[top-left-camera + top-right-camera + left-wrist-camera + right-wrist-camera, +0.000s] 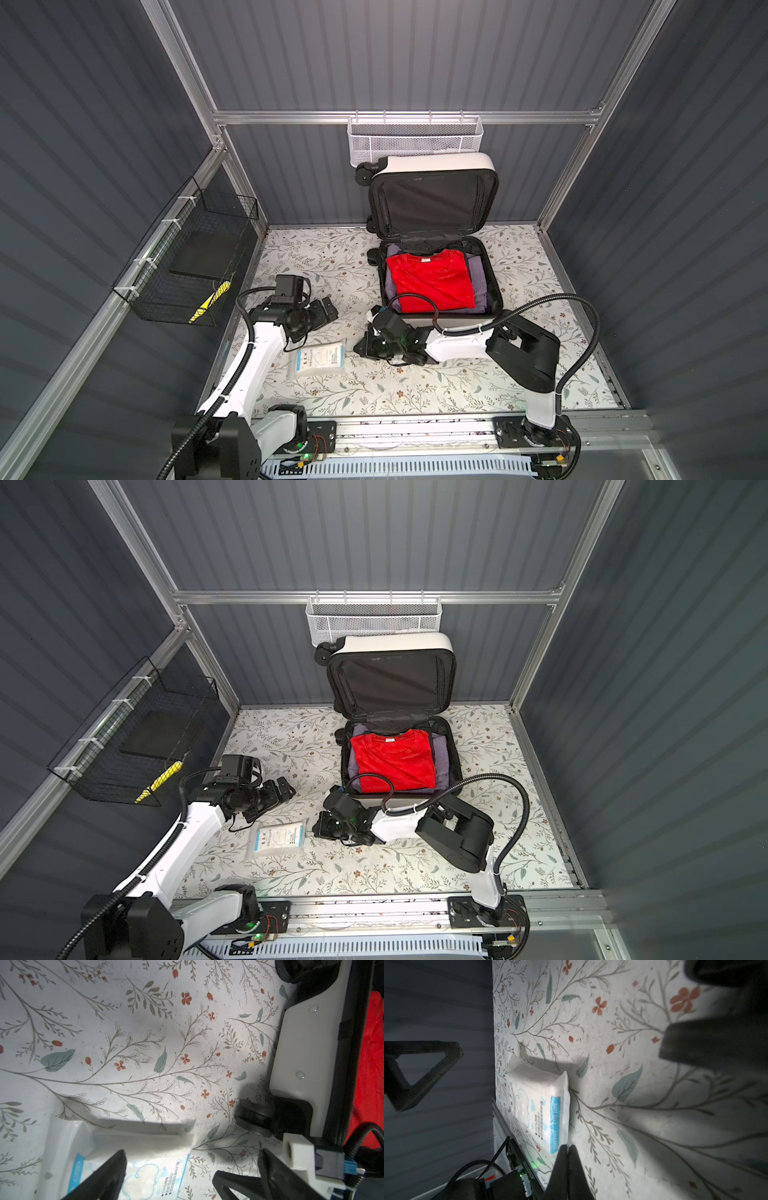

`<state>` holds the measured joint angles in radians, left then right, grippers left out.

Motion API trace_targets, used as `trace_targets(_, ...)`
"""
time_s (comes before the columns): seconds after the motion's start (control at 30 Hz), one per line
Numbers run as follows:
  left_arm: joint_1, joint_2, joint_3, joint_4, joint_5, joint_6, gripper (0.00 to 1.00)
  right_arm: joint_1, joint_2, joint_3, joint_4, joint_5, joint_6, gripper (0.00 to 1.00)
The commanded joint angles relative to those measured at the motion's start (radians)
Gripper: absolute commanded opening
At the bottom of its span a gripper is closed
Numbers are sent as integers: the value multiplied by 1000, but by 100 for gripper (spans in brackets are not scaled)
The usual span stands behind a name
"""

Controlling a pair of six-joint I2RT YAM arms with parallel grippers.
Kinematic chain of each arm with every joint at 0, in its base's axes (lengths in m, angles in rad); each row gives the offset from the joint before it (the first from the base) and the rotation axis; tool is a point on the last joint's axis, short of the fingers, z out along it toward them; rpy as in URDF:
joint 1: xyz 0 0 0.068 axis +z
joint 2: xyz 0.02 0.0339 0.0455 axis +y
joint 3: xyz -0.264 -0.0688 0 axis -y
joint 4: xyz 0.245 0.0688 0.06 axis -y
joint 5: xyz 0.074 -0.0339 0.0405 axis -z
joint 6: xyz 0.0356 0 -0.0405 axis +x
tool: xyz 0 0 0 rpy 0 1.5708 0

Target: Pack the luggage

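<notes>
Luggage [432, 203] lid-up at mat's [415, 386] back edge; left end effector [327, 309] agape, right end effector [568, 1148] closed, empty.

The left gripper [187, 1161] hangs over the floral worktop [145, 1043], black fingers [108, 1174] spread wide, holding nothing; one finger overlaps a white packet of cotton pads [149, 1167] lying flat; apart from it stands the white luggage [307, 1047], black wheel [253, 1118] on the worktop, red cloth [374, 1064] inside.

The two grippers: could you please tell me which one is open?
The left gripper: its jaws stand wide apart near the cotton pack, whereas the right gripper is shut, its fingers pressed together.
</notes>
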<state>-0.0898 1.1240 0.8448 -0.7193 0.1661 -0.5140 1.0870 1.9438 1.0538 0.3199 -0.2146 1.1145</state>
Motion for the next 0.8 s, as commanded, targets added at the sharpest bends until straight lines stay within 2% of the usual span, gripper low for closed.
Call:
trace_targets(0.0, 5, -40, 1, -70, 0, 25, 100, -27, 1, -43, -45, 9, 14, 0)
trace_targets(0.03, 5, -51, -5, -76, -15, 23, 100, -29, 6, -38, -43, -2, 6, 5)
trace_targets(0.1, 5, -67, -17, -85, -51, 23, 100, -30, 24, -18, -42, -35, -7, 29)
trace_targets(0.2, 5, -70, -15, -101, -101, 3, 100, -30, 55, 21, -42, -76, -20, 54)
trace_targets(0.27, 7, -59, -5, -121, -136, -25, 100, -28, 71, 40, -42, -88, -19, 63)
trace_targets(0.5, 12, -67, -93, -56, -110, -121, 100, -2, 96, 75, -55, -72, -6, 68)
trace_targets(0.77, 10, -83, -209, 18, -76, -152, 100, 41, 125, 113, -84, -39, 17, 69)
